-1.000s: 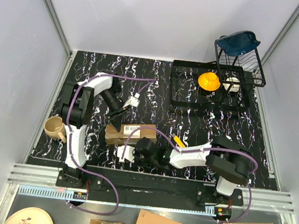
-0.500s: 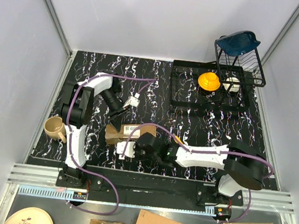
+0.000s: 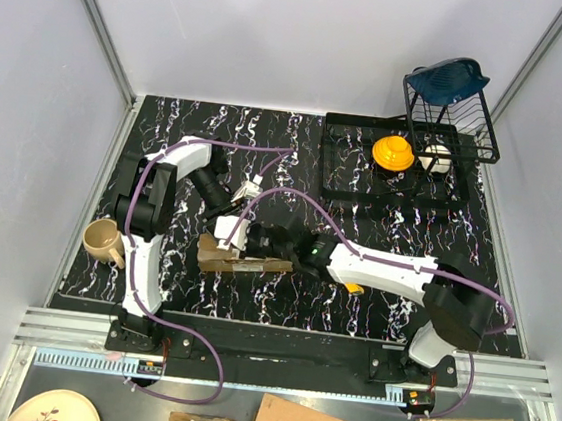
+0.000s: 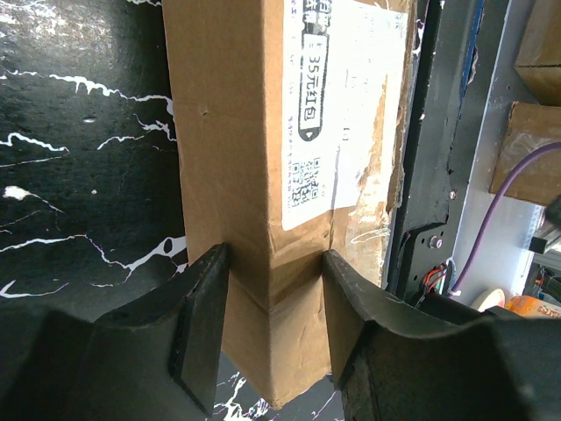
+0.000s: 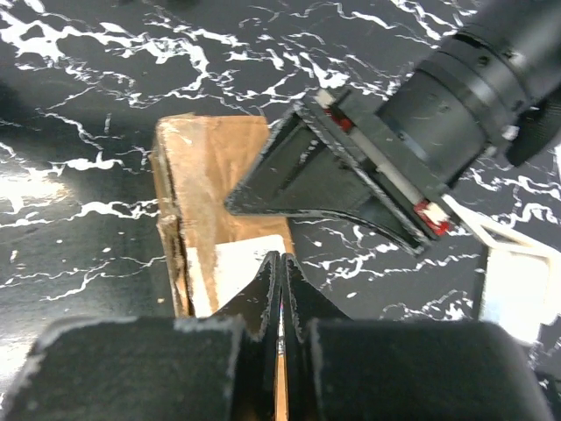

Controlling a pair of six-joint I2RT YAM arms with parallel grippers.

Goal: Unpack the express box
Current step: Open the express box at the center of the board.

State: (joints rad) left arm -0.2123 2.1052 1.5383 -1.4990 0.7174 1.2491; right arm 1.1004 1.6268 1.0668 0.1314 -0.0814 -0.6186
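Left wrist view has the left gripper (image 4: 273, 294) clamped across the box (image 4: 228, 132) near one end, likely pinning it so it cannot slide. Right gripper (image 5: 280, 274) hangs over the top face, jaws pressed together, probably to serve as a wedge for the seam. Box lies on the desk (image 3: 297, 152) left of centre, label (image 4: 337, 114) up, long axis running left to right.
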